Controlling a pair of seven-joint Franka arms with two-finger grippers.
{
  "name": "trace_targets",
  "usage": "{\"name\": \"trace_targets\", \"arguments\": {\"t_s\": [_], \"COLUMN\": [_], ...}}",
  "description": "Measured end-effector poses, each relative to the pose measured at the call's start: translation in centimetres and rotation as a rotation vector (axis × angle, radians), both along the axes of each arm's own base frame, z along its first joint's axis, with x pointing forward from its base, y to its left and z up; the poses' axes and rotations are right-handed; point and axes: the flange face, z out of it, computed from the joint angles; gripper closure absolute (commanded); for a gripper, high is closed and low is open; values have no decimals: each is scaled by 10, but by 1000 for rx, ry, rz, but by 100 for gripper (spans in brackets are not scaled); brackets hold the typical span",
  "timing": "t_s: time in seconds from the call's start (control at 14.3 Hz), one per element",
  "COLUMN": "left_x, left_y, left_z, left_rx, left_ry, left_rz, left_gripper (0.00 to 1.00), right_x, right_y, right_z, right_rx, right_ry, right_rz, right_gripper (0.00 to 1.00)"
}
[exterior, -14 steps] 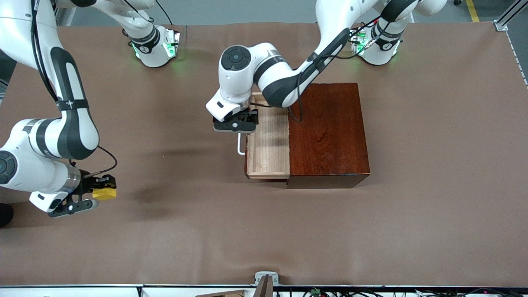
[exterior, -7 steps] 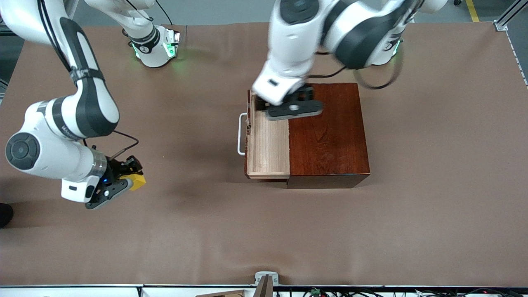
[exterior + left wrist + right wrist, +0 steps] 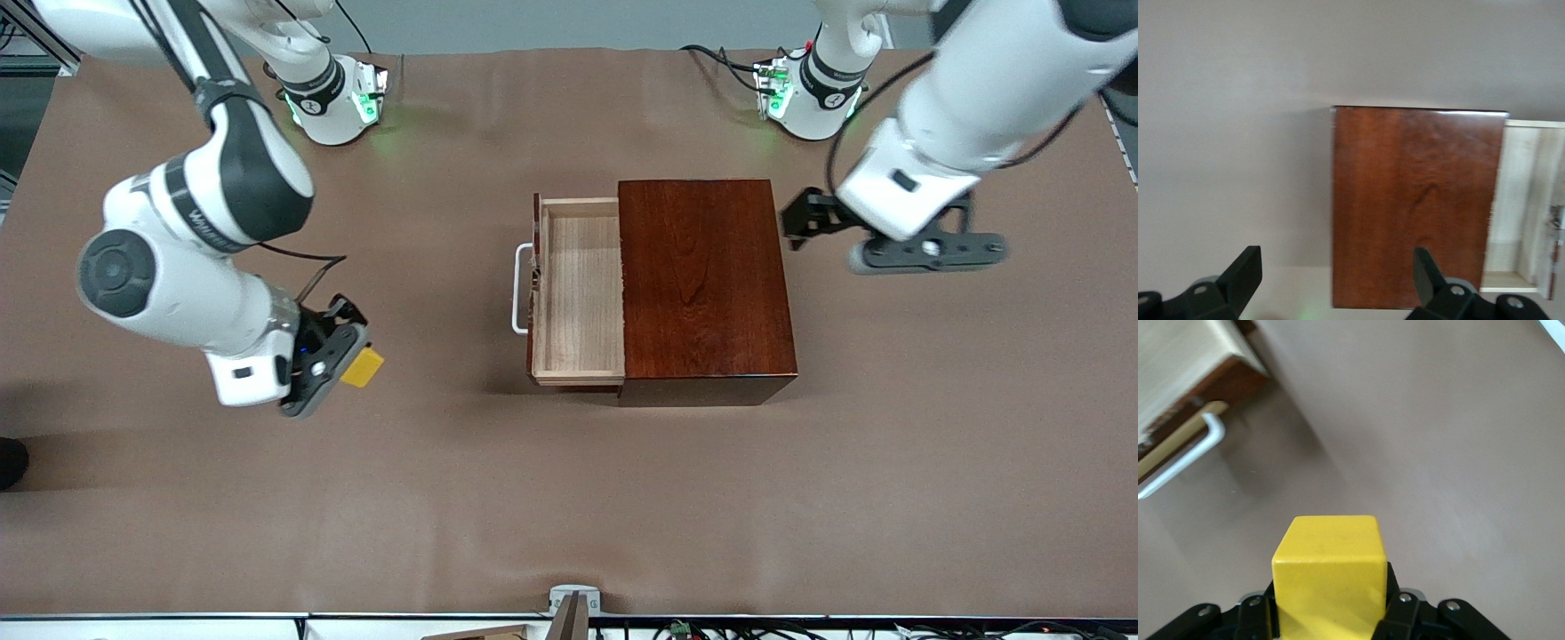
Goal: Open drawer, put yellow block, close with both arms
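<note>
Right claw (image 3: pixel 342 364) is clamped on the yellow block (image 3: pixel 362 366), up over bare surface (image 3: pixel 569 498); since a second ago I've carried it toward the open drawer (image 3: pixel 578 293) and its handle (image 3: pixel 520 289). Left claw (image 3: pixel 805 222), fingers apart, has swung off the handle, past the box (image 3: pixel 707 284). Arm lettering seems unreadable.

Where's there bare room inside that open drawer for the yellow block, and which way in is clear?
The drawer tray is bare pale wood, bordered by its handle front and the wooden box. Bare table lies between the handle and the right pincer holding the yellow block, so that approach looks open. The left pincer, open, hangs over table at the left arm's end.
</note>
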Motion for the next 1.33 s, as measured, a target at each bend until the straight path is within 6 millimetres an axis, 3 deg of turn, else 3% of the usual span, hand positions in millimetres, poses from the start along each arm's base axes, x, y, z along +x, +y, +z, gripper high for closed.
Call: {"name": "trace_targets", "arguments": {"t_s": [0.21,0.35,0.49,0.63,1.05,1.33], "left_x": [2,4,5,5,0,-9], "left_y": [46,69,87,99,159,166], "left_z": [0,0,-2,-5,-9,-11], "left_rx": [13,16,19,25,41,42], "left_ry": [7,10,17,23,-8,-38], "left_rz": [53,62,77,98,17,-11], "left_gripper": [0,0,0,0,0,0], "right_x": [-17,-37,-59,-72,-103,-115], "right_y": [57,105,153,185,256,278], "right_z": [18,24,18,3,-46,-67], "right_rx": [11,-1,-5,-9,-66,-90], "right_ry": [-45,-71,-70,-59,-51,-59], "right_rz": [140,227,306,358,489,524], "right_gripper": [100,100,100,100,100,100]}}
